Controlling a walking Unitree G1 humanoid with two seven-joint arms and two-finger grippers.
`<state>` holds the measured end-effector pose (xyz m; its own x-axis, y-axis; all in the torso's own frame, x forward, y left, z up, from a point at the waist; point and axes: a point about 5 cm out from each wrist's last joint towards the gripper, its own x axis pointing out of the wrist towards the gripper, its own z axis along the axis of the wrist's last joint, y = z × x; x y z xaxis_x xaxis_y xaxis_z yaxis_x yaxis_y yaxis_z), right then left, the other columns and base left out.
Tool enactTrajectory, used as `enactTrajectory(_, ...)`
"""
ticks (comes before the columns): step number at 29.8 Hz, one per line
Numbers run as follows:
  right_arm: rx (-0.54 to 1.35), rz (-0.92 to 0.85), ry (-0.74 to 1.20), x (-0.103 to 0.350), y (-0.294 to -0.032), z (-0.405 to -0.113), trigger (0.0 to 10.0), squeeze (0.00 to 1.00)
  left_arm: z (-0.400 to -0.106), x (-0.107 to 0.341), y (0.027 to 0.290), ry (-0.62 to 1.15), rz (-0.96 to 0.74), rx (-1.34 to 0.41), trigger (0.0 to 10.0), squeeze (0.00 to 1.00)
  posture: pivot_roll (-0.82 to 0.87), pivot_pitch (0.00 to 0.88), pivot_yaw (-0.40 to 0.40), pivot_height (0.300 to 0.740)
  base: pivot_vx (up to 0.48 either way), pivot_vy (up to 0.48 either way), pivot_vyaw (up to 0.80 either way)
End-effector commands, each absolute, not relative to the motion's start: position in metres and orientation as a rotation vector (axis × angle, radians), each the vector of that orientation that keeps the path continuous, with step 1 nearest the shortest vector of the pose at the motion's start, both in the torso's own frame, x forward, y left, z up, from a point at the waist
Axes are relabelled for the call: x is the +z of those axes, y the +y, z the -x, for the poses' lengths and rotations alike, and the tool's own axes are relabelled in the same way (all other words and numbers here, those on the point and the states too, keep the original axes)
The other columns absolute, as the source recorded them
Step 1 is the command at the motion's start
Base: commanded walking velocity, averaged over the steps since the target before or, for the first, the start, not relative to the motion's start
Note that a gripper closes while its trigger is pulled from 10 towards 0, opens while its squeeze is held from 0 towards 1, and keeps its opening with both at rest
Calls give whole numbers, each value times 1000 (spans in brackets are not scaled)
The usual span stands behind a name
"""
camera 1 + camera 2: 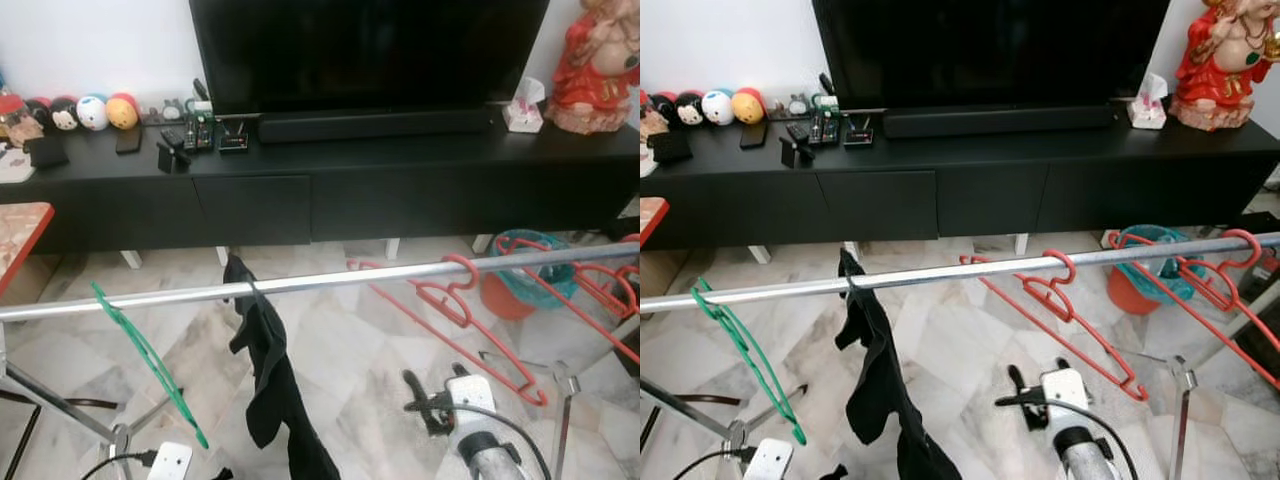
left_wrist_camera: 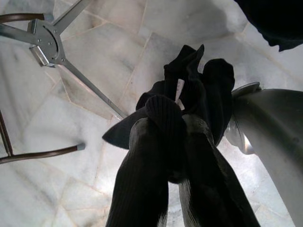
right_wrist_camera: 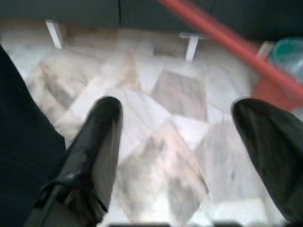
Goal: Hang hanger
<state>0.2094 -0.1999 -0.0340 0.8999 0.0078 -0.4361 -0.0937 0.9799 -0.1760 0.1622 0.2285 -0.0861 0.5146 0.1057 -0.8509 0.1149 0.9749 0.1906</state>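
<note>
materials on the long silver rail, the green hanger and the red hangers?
Long silver rail: looks like metal tube, bright finish; it shows a thin highlight along its length.
Green hanger: probably plastic or coated wire; thin, uniform matte green.
Red hangers: likely moulded plastic; flat bars, even red, dull sheen.

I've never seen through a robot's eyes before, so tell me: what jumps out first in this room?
A silver rail crosses the whole foreground, with a black garment draped over it near the middle, a green hanger at the robot's left and red hangers to its right. Behind stands a long black TV cabinet with a red figurine at its right end. The left gripper is closed on dark cloth.
</note>
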Motion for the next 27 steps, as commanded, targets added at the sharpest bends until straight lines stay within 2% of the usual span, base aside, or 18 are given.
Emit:
enactTrajectory(1, 35, 151, 543, -48, -198, -200, 10000, 0, -159, -87, 230, 1045, -246, -9, 10000, 0, -28, 8, 52, 740, 0, 0, 0)
enactTrajectory(5, 39, 111, 620, -60, -193, -193, 10000, 0, -157, -88, 230, 1051, -246, -12, 10000, 0, -23, 12, 54, 740, 0, 0, 0)
enactTrajectory(6, 46, 96, 712, -72, -189, -182, 10000, 0, -156, -88, 230, 1055, -247, -12, 10000, 0, -23, 14, 56, 740, 0, 0, 0)
enactTrajectory(9, 41, 87, 784, -80, -188, -173, 10000, 0, -156, -88, 230, 1056, -247, -11, 10000, 0, -23, 14, 56, 740, 0, 0, 0)
enactTrajectory(14, -40, 39, 961, -98, -193, -139, 10000, 0, -154, -88, 233, 1052, -235, 8, 10000, 0, -3, 12, 49, 740, 0, 0, 0)
enactTrajectory(27, -97, -29, 970, -98, -190, -144, 10000, 0, -149, -91, 232, 1072, -241, 0, 10000, 0, -8, 0, 48, 740, 0, 0, 0)
